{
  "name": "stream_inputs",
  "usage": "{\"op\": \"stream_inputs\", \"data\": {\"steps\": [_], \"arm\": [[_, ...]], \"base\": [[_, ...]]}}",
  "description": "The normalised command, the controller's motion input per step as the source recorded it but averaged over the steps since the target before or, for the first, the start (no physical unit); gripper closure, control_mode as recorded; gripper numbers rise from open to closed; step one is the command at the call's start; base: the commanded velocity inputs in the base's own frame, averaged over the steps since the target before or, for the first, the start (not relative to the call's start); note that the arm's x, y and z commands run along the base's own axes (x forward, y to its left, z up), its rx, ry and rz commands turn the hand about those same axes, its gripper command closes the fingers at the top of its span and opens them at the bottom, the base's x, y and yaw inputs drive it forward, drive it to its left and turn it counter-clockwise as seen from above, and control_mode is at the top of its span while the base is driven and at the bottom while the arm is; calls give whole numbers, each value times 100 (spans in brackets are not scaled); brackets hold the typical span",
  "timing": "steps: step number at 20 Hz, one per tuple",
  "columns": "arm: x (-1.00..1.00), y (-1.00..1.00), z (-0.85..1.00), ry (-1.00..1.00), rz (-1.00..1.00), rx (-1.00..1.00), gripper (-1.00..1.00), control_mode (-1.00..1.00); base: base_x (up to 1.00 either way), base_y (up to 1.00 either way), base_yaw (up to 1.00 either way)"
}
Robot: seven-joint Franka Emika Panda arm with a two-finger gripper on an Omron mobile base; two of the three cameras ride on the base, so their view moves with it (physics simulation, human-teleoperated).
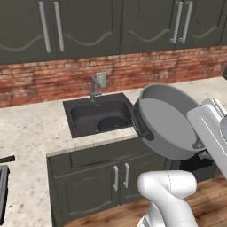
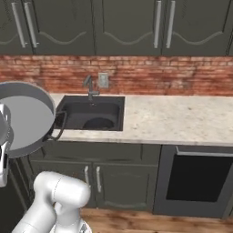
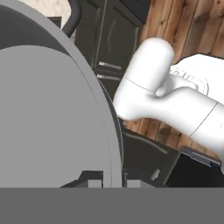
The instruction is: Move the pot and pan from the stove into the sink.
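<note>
My gripper (image 3: 114,183) is shut on the rim of the grey pot (image 1: 166,122), which hangs tipped in the air with its pale inside toward the cameras. The pot sits just right of the sink (image 1: 75,116) in the left base view, above the counter's front edge. In the right base view the pot (image 2: 25,118) is left of the sink (image 2: 68,111). One dark side handle (image 2: 58,125) points toward the basin. A round black shape, the pan (image 1: 111,123), lies flat in the basin's near right part. The stove is out of view.
A grey faucet (image 1: 94,88) stands behind the basin against the brick wall. Speckled beige counter (image 2: 182,118) runs right of the sink, with a dark appliance door (image 2: 195,177) beneath it. Dark cabinets hang overhead. A dark object (image 1: 3,186) shows at the far left edge.
</note>
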Motion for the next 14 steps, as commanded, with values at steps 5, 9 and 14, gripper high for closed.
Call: {"op": "stream_inputs", "data": {"steps": [5,9,14], "arm": [[0,0,0,0,0,0,100,100],[0,0,0,0,0,0,100,100],[0,0,0,0,0,0,100,100]], "base": [[70,4,-6],[63,6,-5],[61,6,-5]]}}
